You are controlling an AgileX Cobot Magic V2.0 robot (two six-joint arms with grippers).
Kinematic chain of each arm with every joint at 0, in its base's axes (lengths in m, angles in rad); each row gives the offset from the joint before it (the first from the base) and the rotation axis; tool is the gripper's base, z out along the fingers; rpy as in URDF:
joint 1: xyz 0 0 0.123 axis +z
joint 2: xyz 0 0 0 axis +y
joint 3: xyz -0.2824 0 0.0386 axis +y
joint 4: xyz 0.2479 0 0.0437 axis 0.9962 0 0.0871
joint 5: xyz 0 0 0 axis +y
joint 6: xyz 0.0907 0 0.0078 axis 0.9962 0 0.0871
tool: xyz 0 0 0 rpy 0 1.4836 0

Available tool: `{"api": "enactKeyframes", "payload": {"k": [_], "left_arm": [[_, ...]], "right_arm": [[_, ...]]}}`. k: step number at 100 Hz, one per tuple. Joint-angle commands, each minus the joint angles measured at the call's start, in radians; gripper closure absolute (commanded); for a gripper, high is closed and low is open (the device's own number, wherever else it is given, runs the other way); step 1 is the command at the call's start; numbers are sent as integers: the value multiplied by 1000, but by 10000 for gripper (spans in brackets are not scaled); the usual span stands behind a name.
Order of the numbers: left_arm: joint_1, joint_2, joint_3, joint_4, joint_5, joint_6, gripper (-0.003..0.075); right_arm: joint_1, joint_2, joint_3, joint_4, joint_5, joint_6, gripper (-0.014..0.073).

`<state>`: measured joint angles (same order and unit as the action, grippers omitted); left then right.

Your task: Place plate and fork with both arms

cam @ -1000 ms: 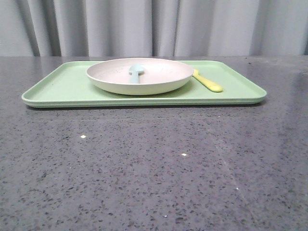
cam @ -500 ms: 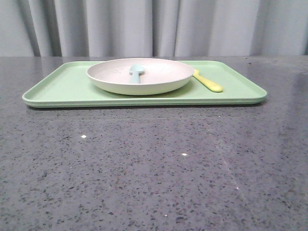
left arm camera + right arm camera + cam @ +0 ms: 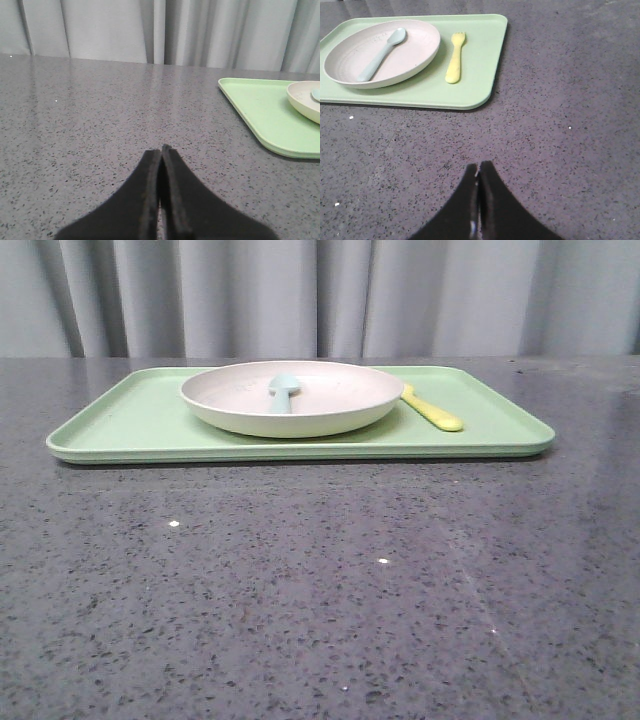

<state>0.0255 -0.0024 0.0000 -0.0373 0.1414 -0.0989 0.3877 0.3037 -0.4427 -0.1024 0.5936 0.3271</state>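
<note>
Nothing changed across last second – front view identical, so task not begun. Plate [image 3: 291, 397] sits on green tray [image 3: 140, 425], pale blue spoon [image 3: 381, 47] lying inside it; fork [image 3: 454, 57] on tray just beside plate (tines pointing away from robot). Left gripper [image 3: 161, 150] and right gripper [image 3: 478, 167] both pressed closed, empty, hovering over bare table [image 3: 320, 580], well apart from tray – neither touching anything

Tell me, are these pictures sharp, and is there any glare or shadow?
Front view: soft, even light, tiny bright specks on the table. Left wrist view: the shut left gripper looks blurred. Right wrist view: the plate casts a soft shadow on the tray; the fork is sharp.
</note>
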Motion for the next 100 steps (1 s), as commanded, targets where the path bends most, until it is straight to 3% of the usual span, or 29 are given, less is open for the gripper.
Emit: {"api": "enactKeyframes", "payload": {"k": [1,57,68,88,100], "left_arm": [[1,-33,13,-8,-79,-2,741],[1,-33,13,-8,-79,-2,741],[1,-33,13,-8,-79,-2,741],[1,-33,13,-8,-79,-2,741],[1,-33,13,-8,-79,-2,741]], "right_arm": [[-1,6,-26,-16,-69,-11,660],[-24,6,29,-51,-105,-11,660],[-83,5,73,-46,-179,-33,660],[-189,-44,149,44,-343,-193,660],[-239,-76,215,69,-438,-206,660]]}}
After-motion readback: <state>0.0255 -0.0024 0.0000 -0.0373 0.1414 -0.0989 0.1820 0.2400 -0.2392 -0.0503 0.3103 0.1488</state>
